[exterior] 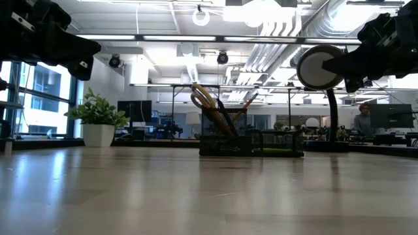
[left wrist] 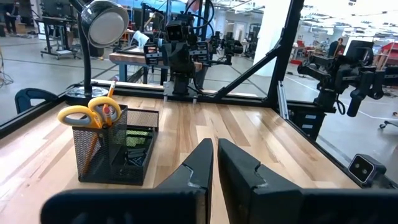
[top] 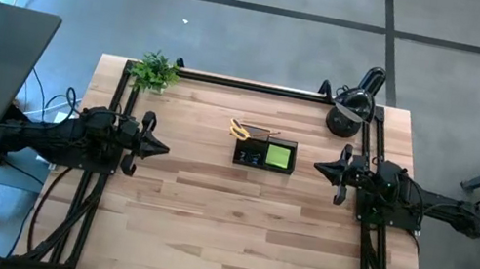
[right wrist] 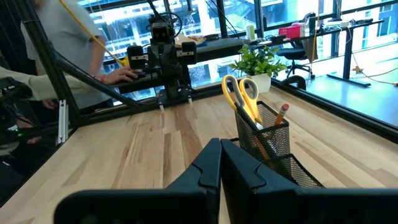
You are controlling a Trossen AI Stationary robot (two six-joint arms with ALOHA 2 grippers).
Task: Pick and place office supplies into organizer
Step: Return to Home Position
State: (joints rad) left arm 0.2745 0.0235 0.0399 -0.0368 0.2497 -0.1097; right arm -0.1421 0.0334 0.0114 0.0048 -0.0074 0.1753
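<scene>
Fingers [left wrist: 199,165] on the left gripper [top: 161,148] and right gripper [top: 318,167] are sitting pressed together, gripping nothing, either side of the organizer [top: 251,156] mid-table. Overhead is showing the sticky pad [top: 280,156] lying flat inside, just a green sliver from table level; yellow scissors [right wrist: 239,93] are standing in the taller section.

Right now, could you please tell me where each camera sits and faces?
High: above the table, facing straight down; left claw, right claw show.
Low: at tabletop height, facing level at the organizer; left arm and right arm enter at top.
Left wrist: on the left arm, facing the right arm; own shut claw shows.
Right wrist: on the right arm, facing the left arm; own shut claw shows.
Both wrist views share the scissors.
</scene>
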